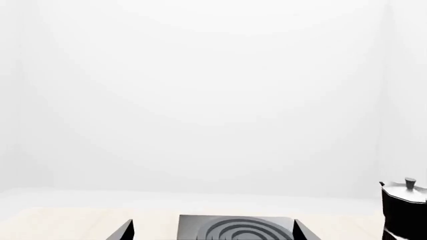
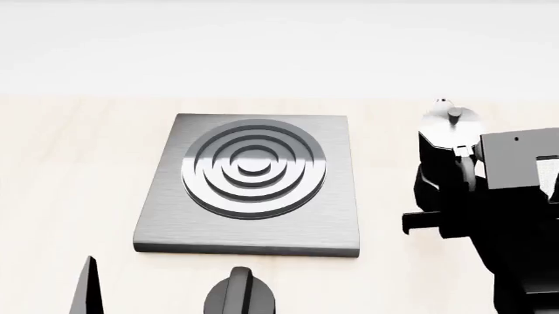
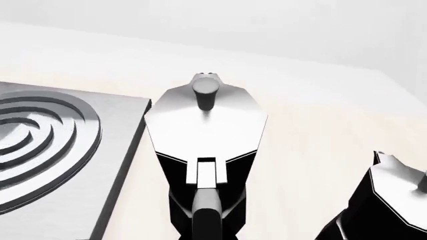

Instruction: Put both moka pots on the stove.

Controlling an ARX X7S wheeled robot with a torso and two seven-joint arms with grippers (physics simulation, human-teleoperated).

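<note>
The stove (image 2: pixel 253 186) is a brushed-grey slab with a ringed burner, lying mid-table with nothing on it. One moka pot (image 2: pixel 447 127), black with a silver lid, stands just right of the stove. My right gripper (image 3: pixel 207 234) is closed in on its handle (image 3: pixel 205 210); the fingers merge with the black handle. A second moka pot (image 3: pixel 393 200) stands close beside the first; my right arm hides it in the head view. My left gripper (image 1: pixel 213 232) is open well short of the stove, off to its left, holding nothing. A moka pot (image 1: pixel 403 207) shows off to one side.
A squat dark rounded shape (image 2: pixel 237 294) sits at the frame's bottom edge in front of the stove. The pale wooden table (image 2: pixel 70 170) runs back to a white wall. My bulky right arm (image 2: pixel 515 216) fills the right side.
</note>
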